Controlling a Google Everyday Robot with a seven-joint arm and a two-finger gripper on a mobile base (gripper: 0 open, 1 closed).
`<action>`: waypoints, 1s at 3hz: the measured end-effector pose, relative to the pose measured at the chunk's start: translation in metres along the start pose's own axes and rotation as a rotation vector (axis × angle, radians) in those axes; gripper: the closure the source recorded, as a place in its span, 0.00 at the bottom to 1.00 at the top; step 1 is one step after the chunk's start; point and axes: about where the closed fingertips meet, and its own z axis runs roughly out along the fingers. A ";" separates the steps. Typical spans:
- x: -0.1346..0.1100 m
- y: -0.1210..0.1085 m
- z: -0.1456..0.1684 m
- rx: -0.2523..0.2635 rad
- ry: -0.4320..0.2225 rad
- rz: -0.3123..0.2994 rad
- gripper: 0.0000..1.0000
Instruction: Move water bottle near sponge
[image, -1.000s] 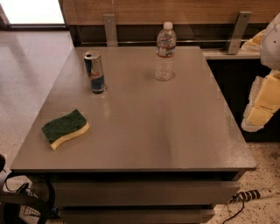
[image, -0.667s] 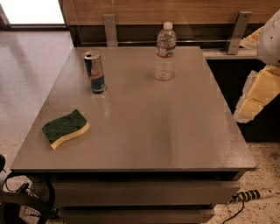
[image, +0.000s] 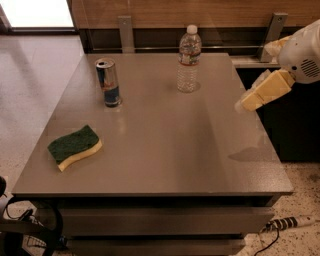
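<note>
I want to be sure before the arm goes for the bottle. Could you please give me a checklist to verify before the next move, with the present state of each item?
1. Water bottle upright and reachable: ok, it stands at the far side of the table.
2. Gripper clear of objects: ok, it hangs over the table's right edge, apart from the bottle.
3. Way from gripper to bottle free: ok, only bare table lies between them.
4. Room beside the sponge: ok, it lies flat near the front left corner with bare table around it.
5. Drink can clear of the carry route: cannot tell, it stands upright close to the line from bottle to sponge.
</note>
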 end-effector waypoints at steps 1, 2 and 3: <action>-0.023 -0.026 0.025 0.028 -0.241 0.068 0.00; -0.047 -0.054 0.040 0.082 -0.452 0.118 0.00; -0.056 -0.054 0.043 0.087 -0.474 0.120 0.00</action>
